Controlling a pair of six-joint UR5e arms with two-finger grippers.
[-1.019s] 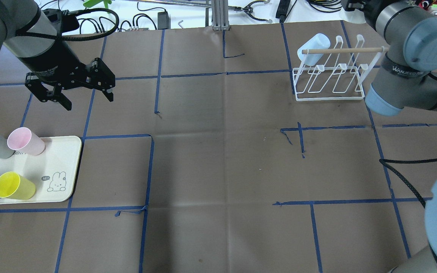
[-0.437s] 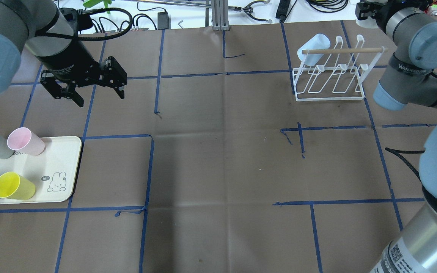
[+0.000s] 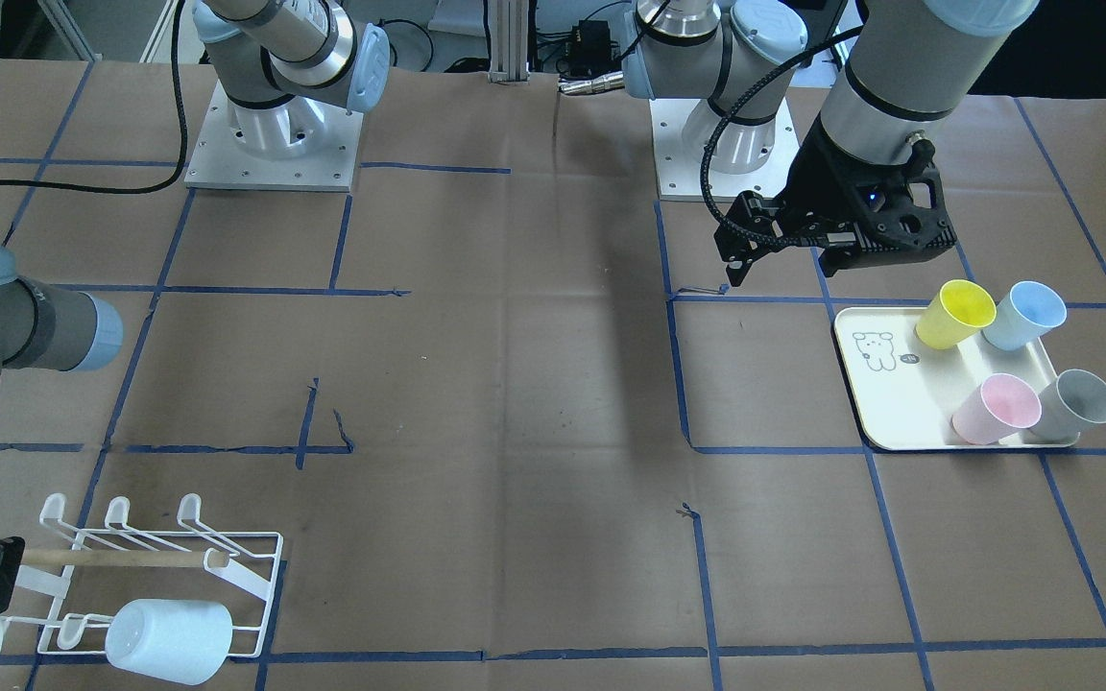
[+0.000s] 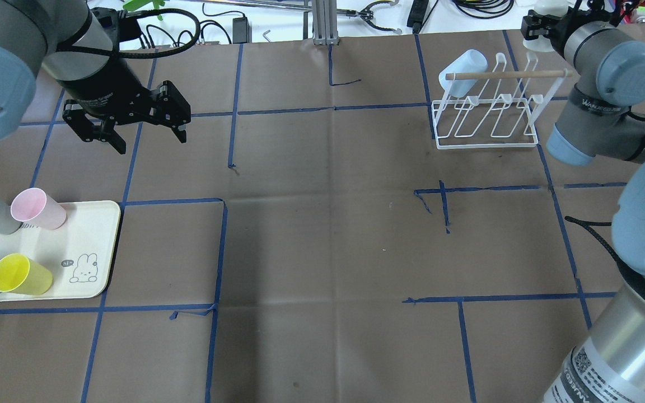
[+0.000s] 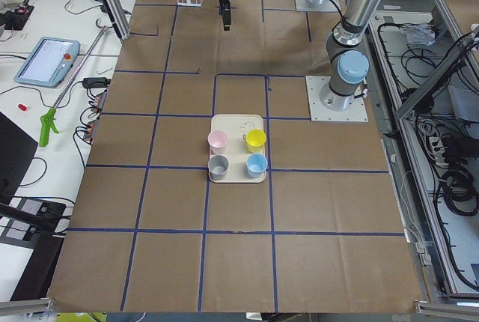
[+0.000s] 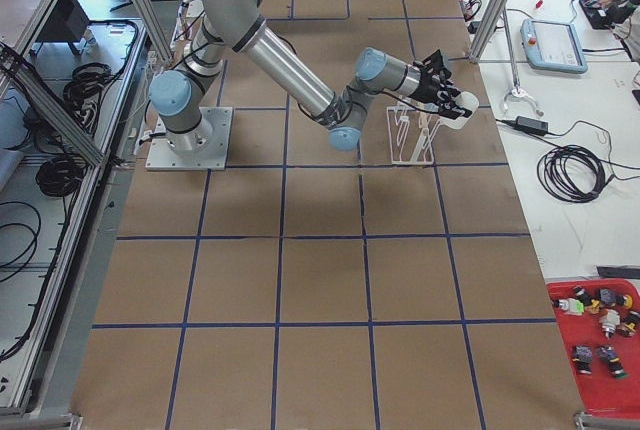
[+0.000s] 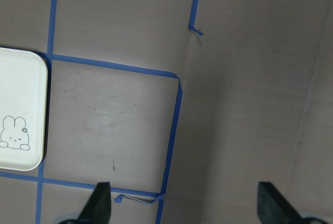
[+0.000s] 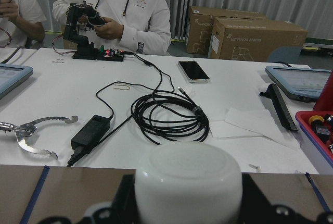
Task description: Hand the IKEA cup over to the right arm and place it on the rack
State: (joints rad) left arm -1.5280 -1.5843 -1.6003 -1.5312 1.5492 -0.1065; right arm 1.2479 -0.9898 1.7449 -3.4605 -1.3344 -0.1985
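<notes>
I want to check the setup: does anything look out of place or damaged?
Nothing serious. The cups stand upright on the tray, and one pale blue cup hangs on the rack. Only the blue tape has ragged, loose ends.

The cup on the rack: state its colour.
The cup is pale blue, clearest in the overhead view.

The overhead camera is looking down on the desk [image 4: 322,252]; the front one is facing it, both sharing the rack [image 4: 503,98] and tray [image 4: 65,235]. Side cameras are looking lengthwise; wrist cameras are sitting close.
</notes>
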